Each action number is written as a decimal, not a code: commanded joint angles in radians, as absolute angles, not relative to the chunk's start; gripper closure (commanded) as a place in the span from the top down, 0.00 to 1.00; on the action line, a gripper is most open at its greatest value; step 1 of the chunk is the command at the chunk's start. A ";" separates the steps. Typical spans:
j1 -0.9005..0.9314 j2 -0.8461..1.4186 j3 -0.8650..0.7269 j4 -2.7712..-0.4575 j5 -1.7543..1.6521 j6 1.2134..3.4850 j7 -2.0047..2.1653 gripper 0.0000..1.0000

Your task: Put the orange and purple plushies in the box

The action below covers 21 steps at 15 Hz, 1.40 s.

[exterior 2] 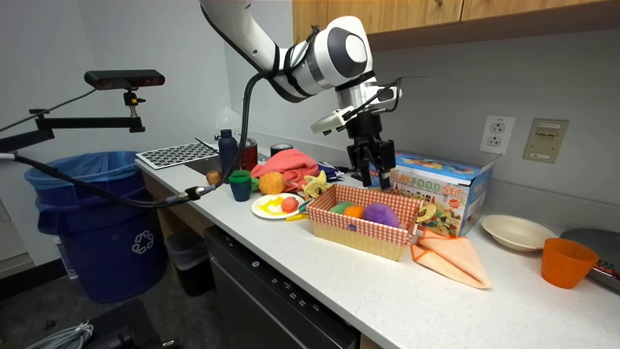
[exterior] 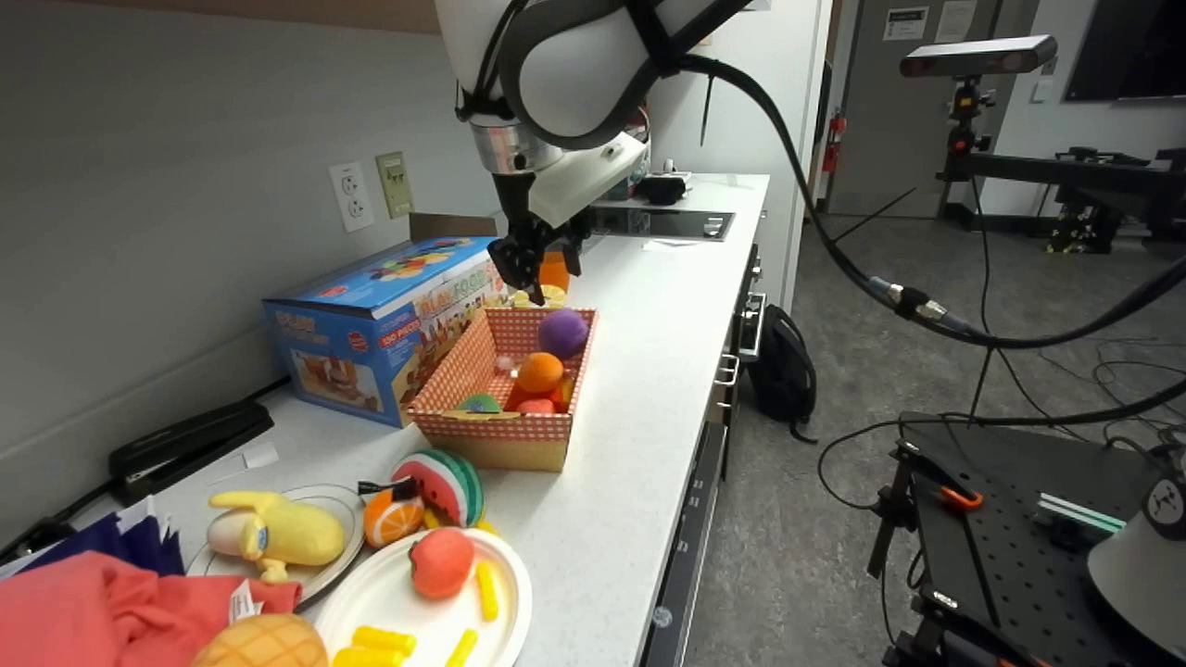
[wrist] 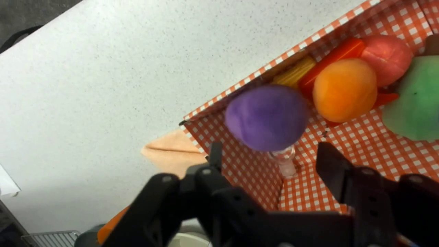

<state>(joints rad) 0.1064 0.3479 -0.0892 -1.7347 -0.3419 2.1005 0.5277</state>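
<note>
In your wrist view, the white counter [wrist: 103, 75] fills the left side. Next, a peach cloth [wrist: 173, 149] pokes out by the corner of the red check box [wrist: 253, 173]. Then comes your gripper [wrist: 269, 152], its two fingers wide apart, with the box down below. The purple toy [wrist: 267, 116] is inside the box, near that corner and close to a long wall. It looks like an egg, and its long way runs left to right in this view, almost straight across. You cannot tell which end is its front. A small clear thing [wrist: 287, 166] and a yellow piece [wrist: 295, 72] peek out beside it. The orange toy [wrist: 344, 90] sits in the box too, just right of the purple one. It looks round, as wide as it is tall. Last, you see a pink toy [wrist: 389, 58] and a green toy [wrist: 416, 101], also in the box.
</note>
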 commanded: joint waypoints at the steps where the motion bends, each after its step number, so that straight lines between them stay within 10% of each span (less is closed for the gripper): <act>1: 0.129 0.319 -0.096 -1.741 -0.375 2.121 0.591 1.00; 21: 0.187 0.221 -0.021 -1.786 -0.403 2.093 0.758 1.00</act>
